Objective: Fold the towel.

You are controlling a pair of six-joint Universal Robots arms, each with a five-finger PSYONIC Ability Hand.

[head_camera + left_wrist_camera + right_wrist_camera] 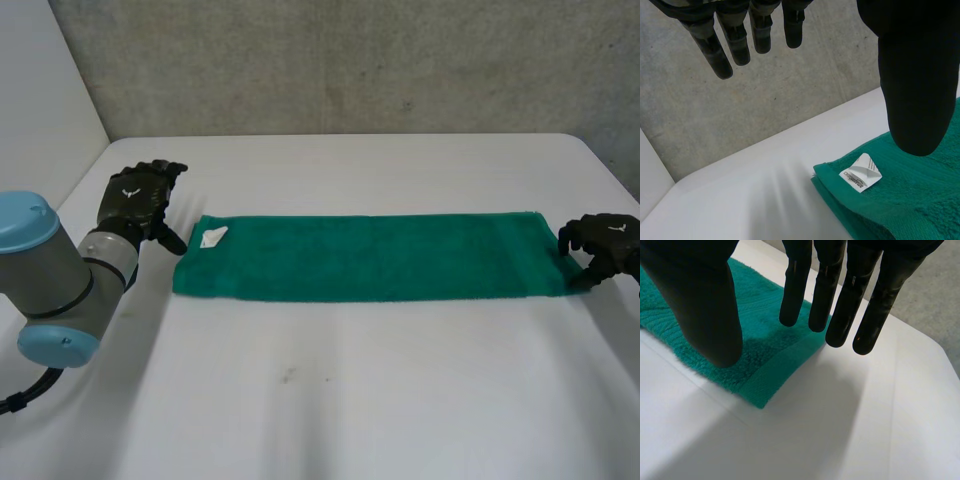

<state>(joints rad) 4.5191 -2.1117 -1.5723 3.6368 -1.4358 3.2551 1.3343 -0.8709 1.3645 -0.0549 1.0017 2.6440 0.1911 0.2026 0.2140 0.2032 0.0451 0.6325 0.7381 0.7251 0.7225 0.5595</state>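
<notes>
Green towel [365, 257] lies flat as long folded strip across middle of white table [350, 400]. White label [213, 237] sits at its left end. Left hand [135, 200] just beside that end, fingers [715, 55] straight, holding nothing. Right hand [605, 245] at towel's right end, fingers [842, 315] half curled, thumb over near corner, nothing gripped; contact with cloth not determinable.

White table [400, 400] against a grey concrete wall [350, 60].
</notes>
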